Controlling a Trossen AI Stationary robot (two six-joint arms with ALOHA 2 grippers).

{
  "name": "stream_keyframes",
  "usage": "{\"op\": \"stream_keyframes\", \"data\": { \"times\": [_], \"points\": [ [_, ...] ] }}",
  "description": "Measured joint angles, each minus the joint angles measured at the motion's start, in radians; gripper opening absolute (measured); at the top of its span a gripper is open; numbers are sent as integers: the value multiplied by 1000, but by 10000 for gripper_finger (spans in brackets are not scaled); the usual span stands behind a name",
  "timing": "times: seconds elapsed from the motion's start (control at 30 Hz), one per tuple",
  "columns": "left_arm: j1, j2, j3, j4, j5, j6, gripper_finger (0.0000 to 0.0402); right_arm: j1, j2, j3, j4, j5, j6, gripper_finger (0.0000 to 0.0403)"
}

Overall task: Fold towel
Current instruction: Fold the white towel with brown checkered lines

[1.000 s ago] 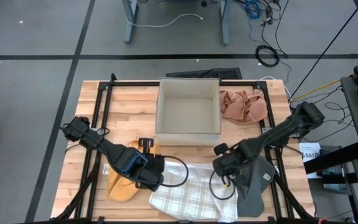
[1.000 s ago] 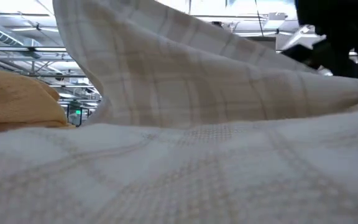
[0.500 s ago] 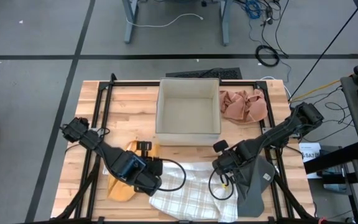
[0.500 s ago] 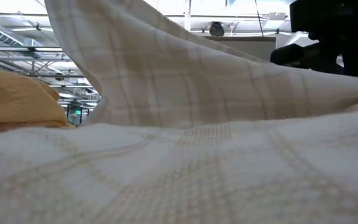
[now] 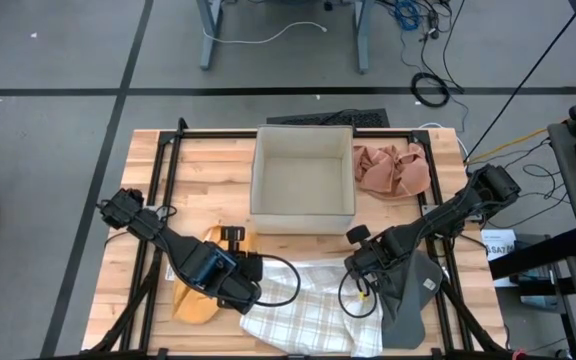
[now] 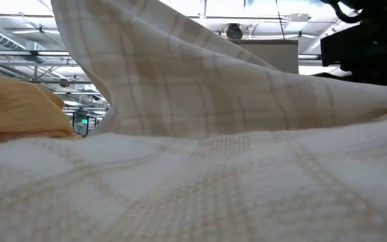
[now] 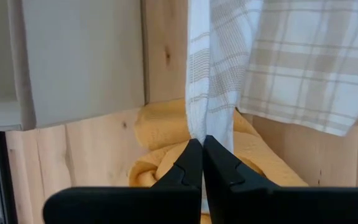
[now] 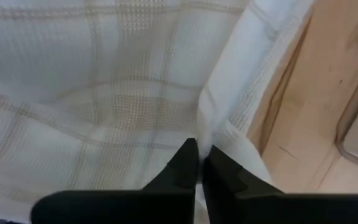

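High view: one plaid towel (image 5: 303, 305) pinched by left gripper (image 5: 251, 283) and right gripper (image 5: 360, 283); three other cloths.

The towel (image 5: 303, 310) is woven cloth, white with pale tan checks, its waffle-like weave showing a fine raised grain and a matt face. The yellow cloth (image 5: 196, 296) beside it looks thicker and softer, a nubby terry texture without shine. The pinkish cloth (image 5: 392, 170) is thin, crumpled fabric, also matt. The grey cloth (image 5: 412, 295) lies flat and looks smooth and dull. The table (image 5: 208, 170) is pale wood in glued strips, its grain plain to see, with a faint satin finish. The frame (image 5: 164, 180) on it is black metal, matt. The box (image 5: 303, 180) has smooth, dull beige walls. The gripper fingers (image 7: 219, 177) look like hard black plastic, matt and smooth.
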Motion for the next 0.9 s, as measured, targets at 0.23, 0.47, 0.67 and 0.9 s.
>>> {"op": "stream_keyframes", "data": {
  "times": [0.23,0.47,0.67,0.9],
  "points": [
    [7,0,0,-3,-55,31,1,7,-44,13,-21,1,-5,1],
    [28,0,0,-3,-92,61,1,24,-232,47,-51,34,18,1],
    [40,1,0,-2,-216,120,1,45,-425,84,-109,54,51,0],
    [64,0,1,-2,-481,189,1,78,-641,165,-188,112,90,0]
  ]
}}
